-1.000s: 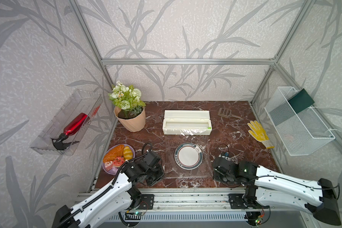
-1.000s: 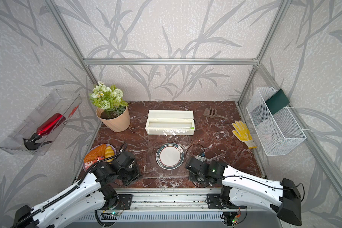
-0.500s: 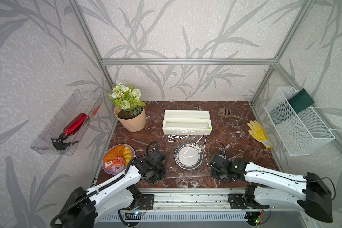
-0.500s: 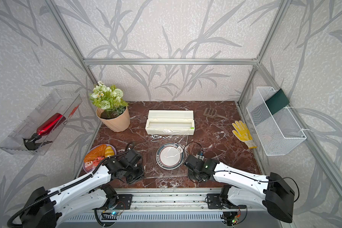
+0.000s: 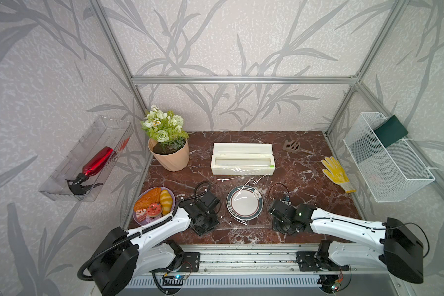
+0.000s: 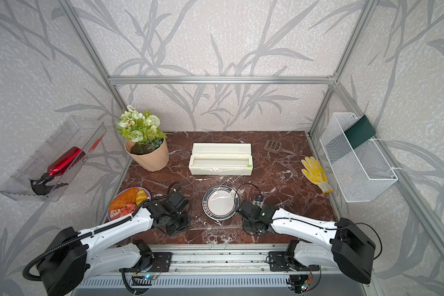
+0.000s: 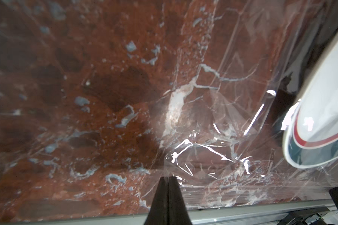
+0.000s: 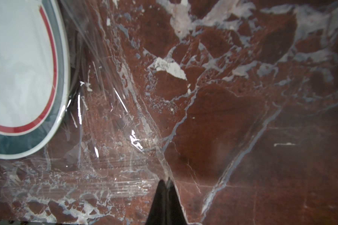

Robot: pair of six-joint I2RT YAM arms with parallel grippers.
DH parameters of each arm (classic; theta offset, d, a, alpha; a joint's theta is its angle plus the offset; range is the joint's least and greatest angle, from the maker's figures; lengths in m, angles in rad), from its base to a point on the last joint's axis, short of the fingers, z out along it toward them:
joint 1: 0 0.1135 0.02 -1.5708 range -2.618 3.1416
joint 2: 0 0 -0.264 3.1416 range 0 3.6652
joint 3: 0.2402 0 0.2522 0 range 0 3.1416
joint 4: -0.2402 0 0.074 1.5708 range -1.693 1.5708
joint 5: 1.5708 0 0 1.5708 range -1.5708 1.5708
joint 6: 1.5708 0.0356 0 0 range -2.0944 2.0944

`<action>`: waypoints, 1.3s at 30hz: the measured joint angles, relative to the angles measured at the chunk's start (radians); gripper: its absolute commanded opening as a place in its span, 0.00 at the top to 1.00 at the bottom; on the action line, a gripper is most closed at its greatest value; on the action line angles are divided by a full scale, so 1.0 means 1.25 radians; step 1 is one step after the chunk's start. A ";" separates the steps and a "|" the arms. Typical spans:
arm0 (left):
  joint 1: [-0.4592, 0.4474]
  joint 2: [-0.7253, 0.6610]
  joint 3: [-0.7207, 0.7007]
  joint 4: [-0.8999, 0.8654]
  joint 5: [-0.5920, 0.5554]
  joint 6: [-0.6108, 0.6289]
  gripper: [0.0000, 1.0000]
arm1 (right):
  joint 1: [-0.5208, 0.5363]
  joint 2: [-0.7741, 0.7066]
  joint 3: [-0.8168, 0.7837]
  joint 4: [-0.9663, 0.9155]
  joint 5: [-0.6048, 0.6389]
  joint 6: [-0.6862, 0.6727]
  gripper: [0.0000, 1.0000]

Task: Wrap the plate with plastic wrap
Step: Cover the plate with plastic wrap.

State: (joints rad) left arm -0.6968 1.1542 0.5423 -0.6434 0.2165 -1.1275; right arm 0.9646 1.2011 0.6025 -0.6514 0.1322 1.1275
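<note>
The left jaws are pressed together, tip to tip, on one near corner of the plastic wrap (image 7: 213, 136). The left wrist view shows wrinkles fanning out from the tips across the film. The right jaws are likewise closed on the other near corner, and the right wrist view shows the plastic wrap (image 8: 109, 136) pulled into creases that run toward the plate (image 8: 18, 68). In both top views the arm bodies hide the tips, so only the wrist views show the grip. The top views show the layout instead. The plate (image 5: 244, 205) sits flat on the table (image 5: 305, 179), at the near middle and between the two wrists, with the film lying over it. The film's near edge shows as a faint line (image 5: 244, 226) between the wrists. Its far edge glints just in front of the cream dispenser box (image 6: 220, 159); whether it is joined to the box cannot be told. Only the top views show the purple plate (image 5: 141, 220) of toy food beside the left arm, the flower pot (image 5: 169, 160) and the yellow glove (image 5: 336, 171).
</note>
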 measured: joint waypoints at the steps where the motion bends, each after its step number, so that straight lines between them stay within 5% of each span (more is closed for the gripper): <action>1: 0.000 0.007 0.004 0.002 -0.005 0.003 1.00 | -0.003 0.004 0.000 0.001 0.002 -0.002 1.00; 39: -0.001 0.298 0.195 0.073 -0.138 0.112 1.00 | -0.180 0.262 0.164 0.103 -0.011 -0.210 1.00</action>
State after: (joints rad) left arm -0.6975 1.5261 0.7864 -0.5526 0.0437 -0.9871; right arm 0.7399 1.5280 0.8074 -0.5232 0.1181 0.8650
